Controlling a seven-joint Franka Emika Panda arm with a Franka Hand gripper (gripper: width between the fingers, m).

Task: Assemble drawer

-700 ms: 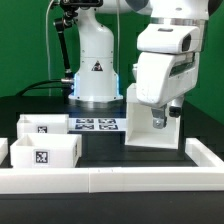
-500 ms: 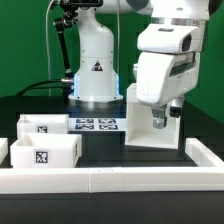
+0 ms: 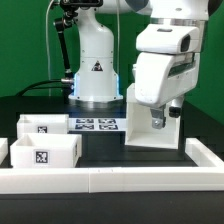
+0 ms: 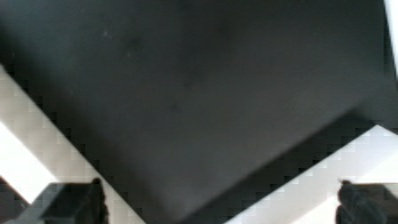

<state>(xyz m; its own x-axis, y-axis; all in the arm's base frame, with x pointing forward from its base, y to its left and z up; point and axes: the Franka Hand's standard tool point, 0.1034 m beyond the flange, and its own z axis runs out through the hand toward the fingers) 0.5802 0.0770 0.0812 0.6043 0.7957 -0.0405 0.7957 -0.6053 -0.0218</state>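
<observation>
The large white box-like housing [image 3: 150,135] of the drawer stands on the black table at the exterior view's right. My gripper [image 3: 158,120] hangs right in front of it, partly hiding it. In the wrist view the white rim's pieces frame the black table top, and my two dark fingertips [image 4: 64,205] stand far apart with nothing gripped between them, so the gripper [image 4: 217,205] is open. Two small open-top trays with square tags sit at the exterior view's left: one in front [image 3: 45,152], one behind it [image 3: 42,125].
The marker board [image 3: 96,125] lies flat between the trays and the housing, in front of the arm's white base [image 3: 97,75]. A white rim [image 3: 120,178] runs along the table's front and right edges.
</observation>
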